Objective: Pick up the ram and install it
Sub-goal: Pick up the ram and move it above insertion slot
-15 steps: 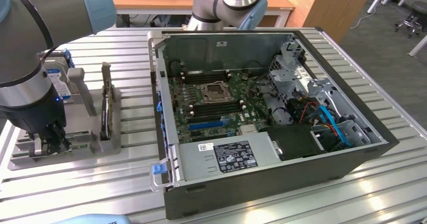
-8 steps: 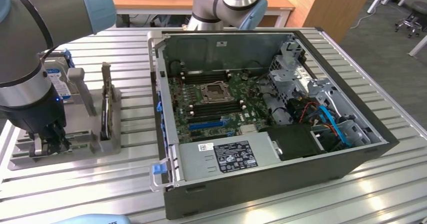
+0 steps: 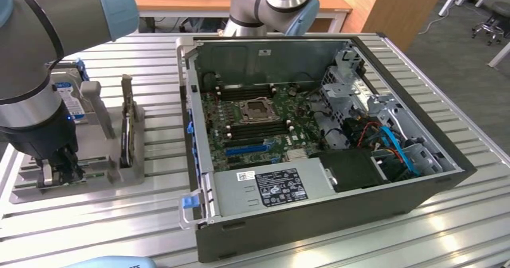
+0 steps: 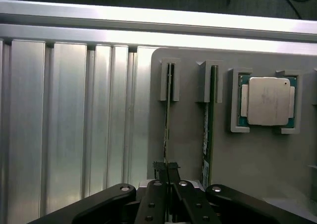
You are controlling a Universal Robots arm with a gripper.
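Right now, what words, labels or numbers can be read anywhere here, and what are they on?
No text is legible.
Power supply label: printed, too small to read.
Hard drive label: blue and white, blurred.
Processor chip: faint marks, unreadable.

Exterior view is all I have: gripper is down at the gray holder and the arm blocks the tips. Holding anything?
Observer: Yes. In the wrist view the gripper is shut on the near end of the ram, which stands on edge.
Operator: Out of its slot?
Observer: No. Its far end sits inside the bracket on the holder.
Operator: Anything close beside it?
Observer: A second stick stands in the next slot, parallel to the held one and apart from the fingertips.
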